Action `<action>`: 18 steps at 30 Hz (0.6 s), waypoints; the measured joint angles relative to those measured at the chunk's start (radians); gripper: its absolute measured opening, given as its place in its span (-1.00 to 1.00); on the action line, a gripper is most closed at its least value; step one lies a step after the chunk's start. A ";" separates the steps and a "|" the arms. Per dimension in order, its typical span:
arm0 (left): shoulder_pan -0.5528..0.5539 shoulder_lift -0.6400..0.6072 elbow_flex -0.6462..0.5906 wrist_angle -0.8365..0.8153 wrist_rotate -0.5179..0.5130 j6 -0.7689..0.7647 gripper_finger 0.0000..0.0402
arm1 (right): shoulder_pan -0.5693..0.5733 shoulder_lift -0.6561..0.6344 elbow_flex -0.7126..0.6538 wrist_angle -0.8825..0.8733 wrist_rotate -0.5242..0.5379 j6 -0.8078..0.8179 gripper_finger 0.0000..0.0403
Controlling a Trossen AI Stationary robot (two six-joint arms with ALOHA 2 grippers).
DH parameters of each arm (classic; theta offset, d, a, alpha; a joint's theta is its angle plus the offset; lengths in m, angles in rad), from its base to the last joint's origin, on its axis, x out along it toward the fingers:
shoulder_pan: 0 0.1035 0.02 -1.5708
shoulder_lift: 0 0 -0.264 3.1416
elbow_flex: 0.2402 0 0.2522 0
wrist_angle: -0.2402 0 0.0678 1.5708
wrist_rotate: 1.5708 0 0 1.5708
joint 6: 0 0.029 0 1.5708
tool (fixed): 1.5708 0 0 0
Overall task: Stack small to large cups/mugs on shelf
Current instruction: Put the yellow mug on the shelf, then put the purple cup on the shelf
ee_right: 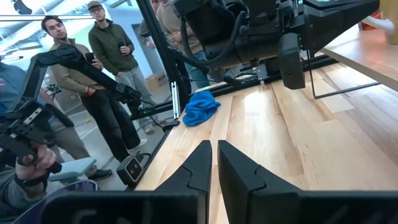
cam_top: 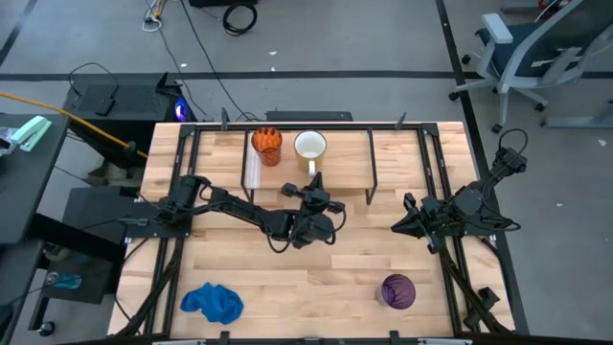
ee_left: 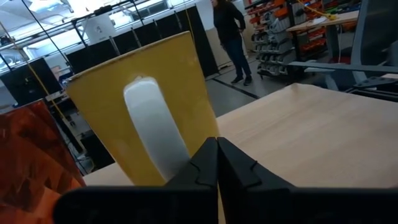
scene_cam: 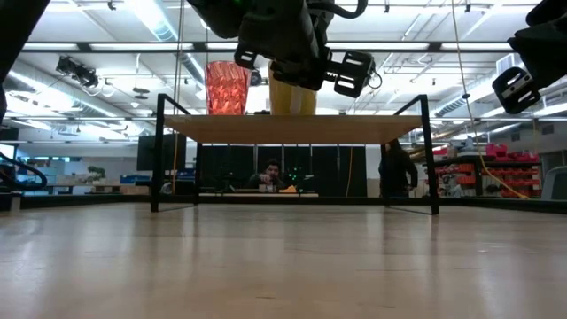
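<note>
The light-wood shelf (cam_top: pixel 350 158) stands at the table's far middle on thin black legs. An orange swirl-patterned cup (cam_top: pixel 266 146) and a mug (cam_top: pixel 309 146), yellow outside and white inside, stand upright side by side on it. The mug's pale handle (ee_left: pixel 152 124) points toward the near edge. My left gripper (cam_top: pixel 311 185) is shut, level with the shelf top, just in front of that handle. A purple tumbler (cam_top: pixel 397 290) stands on the tabletop at the near right. My right gripper (cam_top: pixel 397 226) is shut and empty, held above the table's right part. My left gripper (ee_left: pixel 216 148) has its shut fingers right beside the lower end of the mug's handle (ee_left: pixel 171 158), coming level from the table's near side. The handle is not between the fingers. I cannot tell whether a finger touches it.
A crumpled blue cloth (cam_top: pixel 213 303) lies at the near left of the tabletop. The shelf's black legs (scene_cam: pixel 159 151) stand at its corners. Several people (ee_right: pixel 109 56) stand beyond the table's near edge. Bare tabletop (cam_top: pixel 335 273) lies between the shelf and the near edge.
</note>
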 joint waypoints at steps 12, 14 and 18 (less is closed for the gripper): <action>-0.120 -0.028 0.001 -0.002 0.003 0.031 -0.75 | 0.000 0.000 0.000 0.000 0.000 0.000 -0.83; -0.160 -0.046 0.001 0.005 0.001 0.086 -0.73 | 0.000 0.000 0.000 0.000 0.000 0.000 -0.83; -0.243 -0.106 0.001 0.006 -0.019 0.235 -0.71 | 0.000 0.001 0.000 -0.001 -0.016 0.004 -0.83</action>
